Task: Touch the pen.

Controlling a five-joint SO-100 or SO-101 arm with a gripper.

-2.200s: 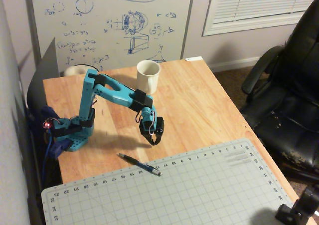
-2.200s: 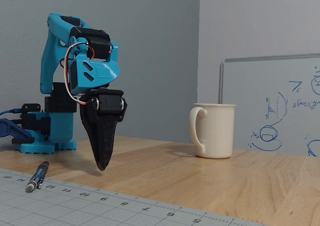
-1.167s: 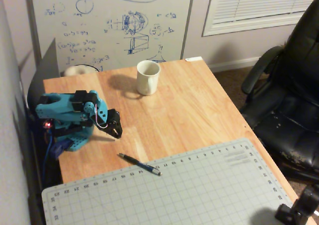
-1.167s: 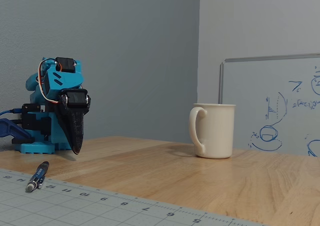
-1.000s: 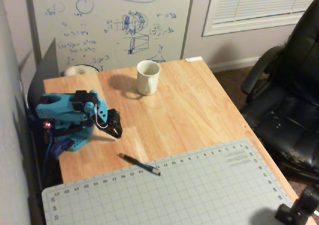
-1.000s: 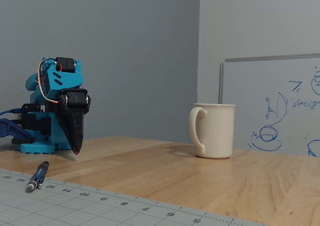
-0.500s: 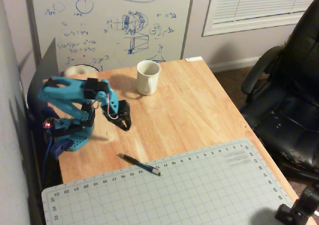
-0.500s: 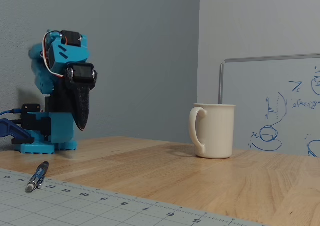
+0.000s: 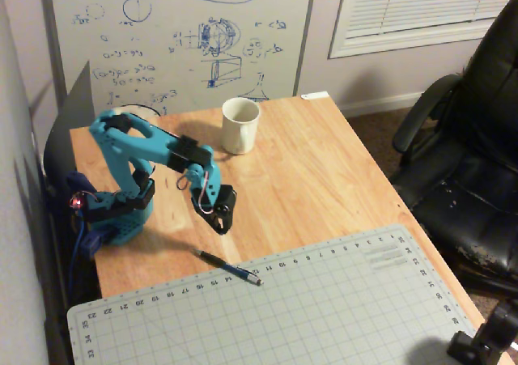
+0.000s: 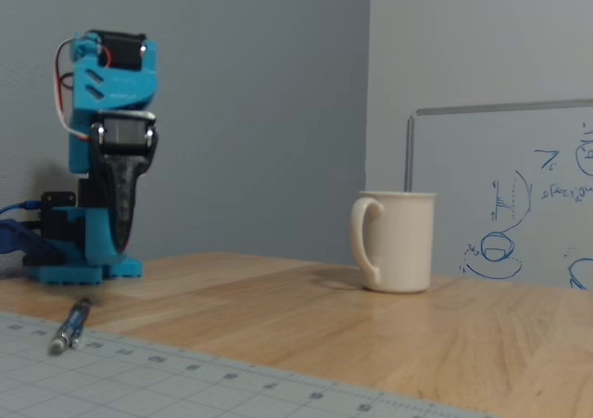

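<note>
The pen (image 9: 230, 268) is slim and dark blue-black with a silvery tip. It lies on the wooden table at the far edge of the grey cutting mat, and shows low at the left in the fixed view (image 10: 70, 326). My gripper (image 9: 221, 225) points down at the table, a short way above and behind the pen, apart from it. In the fixed view the gripper (image 10: 118, 244) hangs above the table with its black fingers together and nothing between them.
A white mug (image 9: 240, 125) stands upright at the back of the table (image 9: 324, 171). The grey cutting mat (image 9: 324, 308) covers the table's front. A black office chair (image 9: 469, 154) stands at the right. A whiteboard (image 9: 178, 33) leans behind.
</note>
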